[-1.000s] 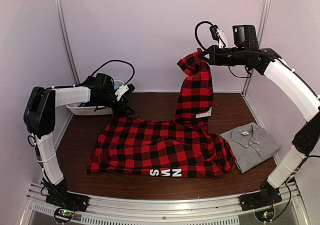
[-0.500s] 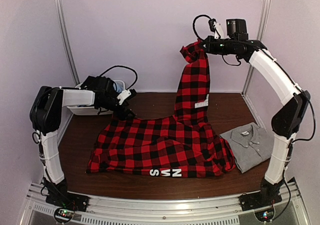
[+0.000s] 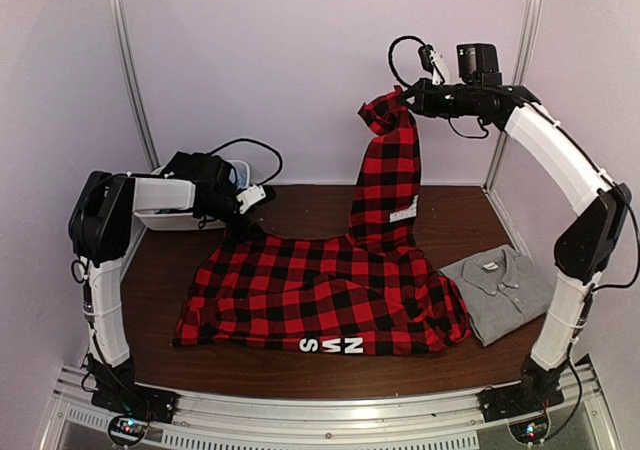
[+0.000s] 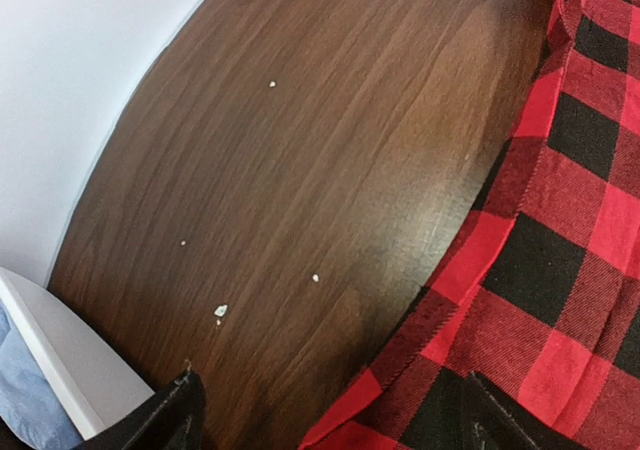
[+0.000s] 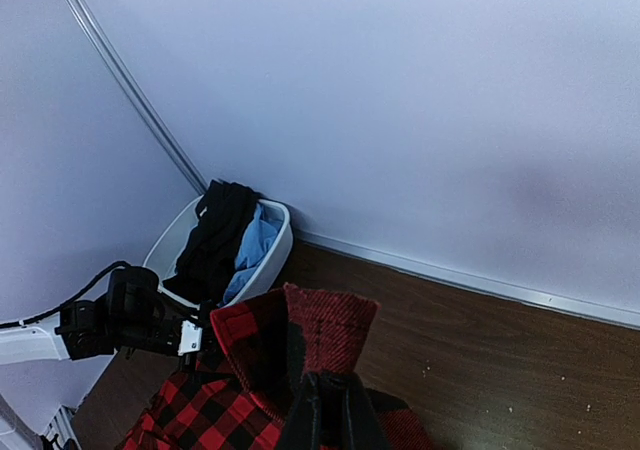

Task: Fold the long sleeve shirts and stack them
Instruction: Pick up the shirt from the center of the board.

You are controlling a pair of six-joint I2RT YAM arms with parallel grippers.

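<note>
R hand is shut tight on a bunched bit of the red-and-black check flannel, holding it high over the far-centre part of the counter. From that pinch a long strip of the shirt hangs straight down, w/ a small white label on it partway down. The rest of the flannel lies spread on the counter, centre, fairly flat but rumpled toward the right. White lettering shows along its near edge. L hand is low at the flannel's far-left corner, jaws wide apart, nothing gripped. In the left wrist view the hemmed cloth edge runs under the right-side finger, while the other finger sits over bare wood. Can't tell if either fingertip touches cloth or counter. Grey shirt is folded, collar up toward the far side, lying near-right on the counter right against the flannel's right edge, not under or on top of it. White tub sits far left by the wall, just behind the L arm. The right wrist view shows dark and blue cloth in it. A few pale specks dot the wood near the L hand.
</note>
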